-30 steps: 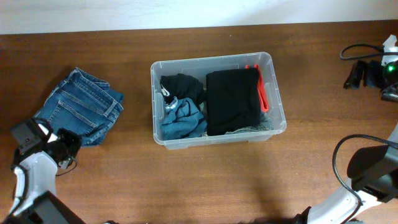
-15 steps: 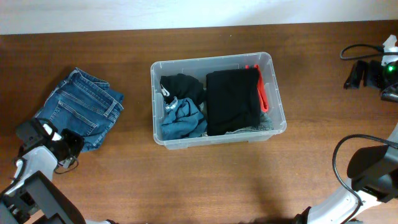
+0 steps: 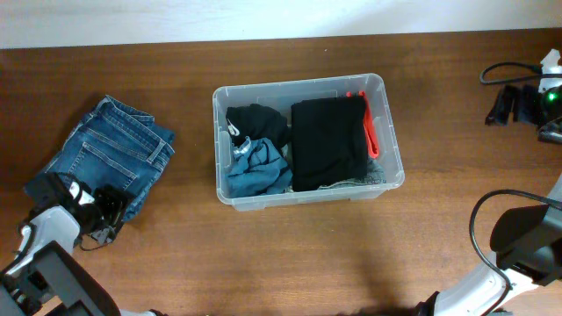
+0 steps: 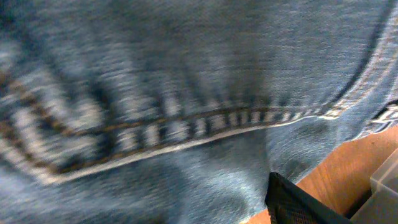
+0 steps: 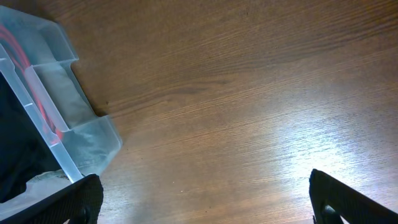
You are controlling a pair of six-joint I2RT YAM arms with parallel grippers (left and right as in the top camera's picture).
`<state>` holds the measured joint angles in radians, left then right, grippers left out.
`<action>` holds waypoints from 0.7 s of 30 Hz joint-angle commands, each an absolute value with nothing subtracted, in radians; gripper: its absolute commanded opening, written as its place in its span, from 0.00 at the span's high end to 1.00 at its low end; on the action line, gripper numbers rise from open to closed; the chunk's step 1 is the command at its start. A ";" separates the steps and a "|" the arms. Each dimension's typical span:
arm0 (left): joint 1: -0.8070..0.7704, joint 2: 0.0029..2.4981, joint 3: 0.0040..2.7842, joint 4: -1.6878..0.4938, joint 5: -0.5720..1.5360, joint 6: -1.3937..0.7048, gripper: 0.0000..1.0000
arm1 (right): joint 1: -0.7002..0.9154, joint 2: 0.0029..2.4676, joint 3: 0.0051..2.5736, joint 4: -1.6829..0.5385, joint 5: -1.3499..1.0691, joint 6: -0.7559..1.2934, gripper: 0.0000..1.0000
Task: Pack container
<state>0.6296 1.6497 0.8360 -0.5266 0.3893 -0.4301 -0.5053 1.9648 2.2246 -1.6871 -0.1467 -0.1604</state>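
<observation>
Clear plastic rectangular container point(image 3: 392, 132) mid-table, partly packed with dark clothes point(image 3: 327, 140); folded blue denim jeans point(image 3: 114, 154) left of it, not yet in. Left gripper point(image 3: 105, 206) at jeans' edge, grip unreadable; right gripper point(image 5: 214, 202) wide open, empty.

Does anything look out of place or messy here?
Nothing is spilled or damaged. The folded jeans lie on the table left of the container, not packed, and a blue garment at its left end is crumpled rather than folded.
</observation>
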 commanded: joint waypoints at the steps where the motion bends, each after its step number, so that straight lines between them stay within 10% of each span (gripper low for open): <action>1: 0.675 1.660 0.828 -0.561 0.393 -0.417 0.30 | -0.505 1.957 2.226 -1.687 -0.142 -0.160 0.02; 21: 0.786 1.661 0.707 -0.292 0.543 -0.347 0.21 | -0.505 1.957 2.226 -1.687 -0.142 -0.160 0.02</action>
<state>0.7868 1.6421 0.7536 -0.3019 0.4938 -0.3588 -0.5053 1.9648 2.2246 -1.6875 -0.1467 -0.1608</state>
